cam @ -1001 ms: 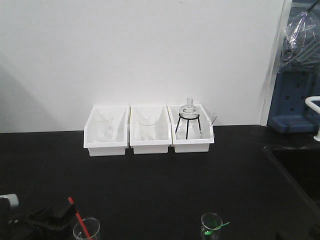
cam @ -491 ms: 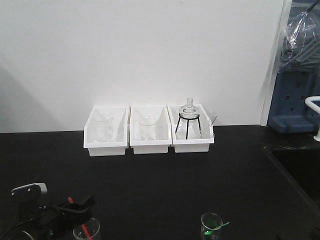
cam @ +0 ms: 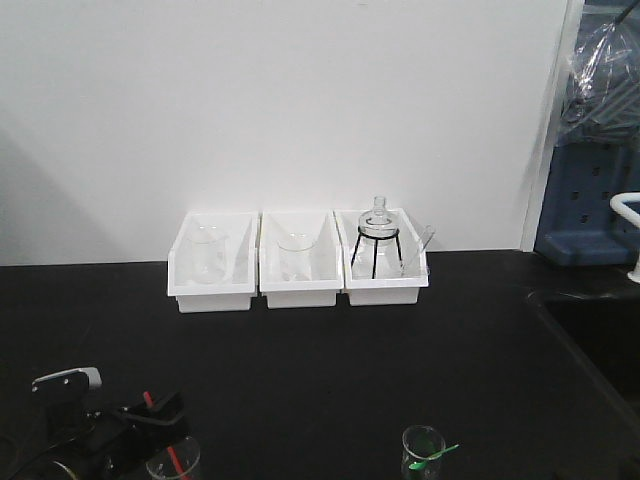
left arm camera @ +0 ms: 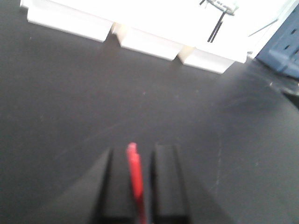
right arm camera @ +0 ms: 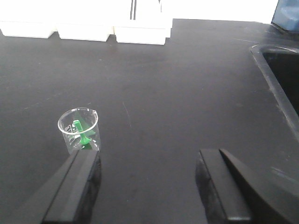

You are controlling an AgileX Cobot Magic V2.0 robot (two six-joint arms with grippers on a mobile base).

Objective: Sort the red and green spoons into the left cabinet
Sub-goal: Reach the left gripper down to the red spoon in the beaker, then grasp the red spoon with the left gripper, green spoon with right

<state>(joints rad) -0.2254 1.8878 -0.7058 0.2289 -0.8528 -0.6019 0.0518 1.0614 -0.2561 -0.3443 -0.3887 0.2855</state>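
The red spoon [cam: 148, 398] stands tilted in a small clear beaker [cam: 172, 462] at the front left. My left gripper [cam: 150, 412] sits over that beaker, jaws drawn in close on the spoon's handle [left arm camera: 135, 175], whose tip pokes out past the fingertips. The green spoon [cam: 432, 458] leans in a second clear beaker [cam: 422, 450] at the front centre. In the right wrist view it [right arm camera: 82, 133] stands just ahead of the left finger of my right gripper [right arm camera: 149, 186], which is wide open and empty. The left cabinet is out of view.
Three white plastic bins [cam: 300, 290] with glassware stand in a row against the back wall. A sunken sink [cam: 590, 330] lies at the right of the black counter [cam: 330, 370], with blue equipment [cam: 590, 200] behind it.
My left gripper has come up and right from the bottom left corner to the red spoon, and its jaws now stand on both sides of the handle. Both spoons stay in their beakers.
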